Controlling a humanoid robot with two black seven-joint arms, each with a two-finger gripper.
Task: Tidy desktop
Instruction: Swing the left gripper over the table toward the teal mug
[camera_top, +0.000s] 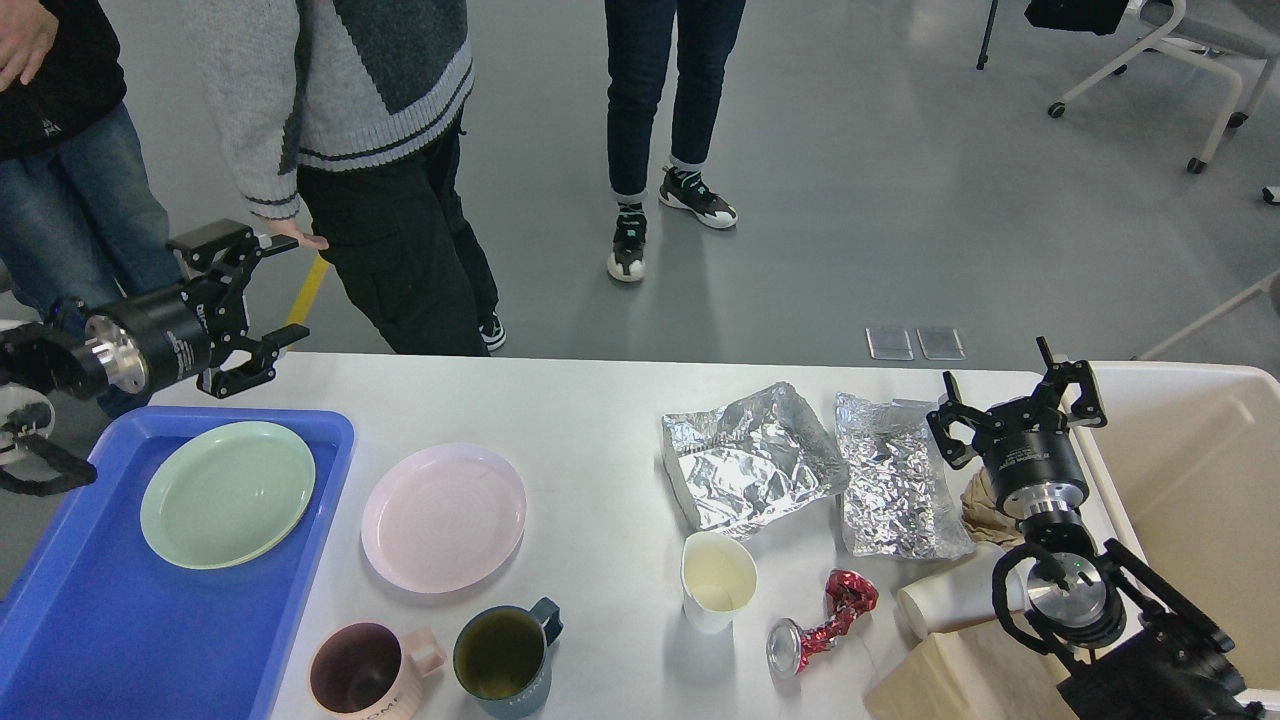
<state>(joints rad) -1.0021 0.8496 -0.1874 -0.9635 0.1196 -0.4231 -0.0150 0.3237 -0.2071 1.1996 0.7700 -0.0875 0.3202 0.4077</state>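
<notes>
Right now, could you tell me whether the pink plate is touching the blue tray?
Apart. The head view shows a strip of bare white desktop between the pink plate and the right edge of the blue tray.

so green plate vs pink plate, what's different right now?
The green plate lies inside the blue tray; the pink plate lies directly on the desktop, just right of the tray. Colour is pale green against pale pink. Both are round, upright, empty, similar in size, and neither claw touches them.
</notes>
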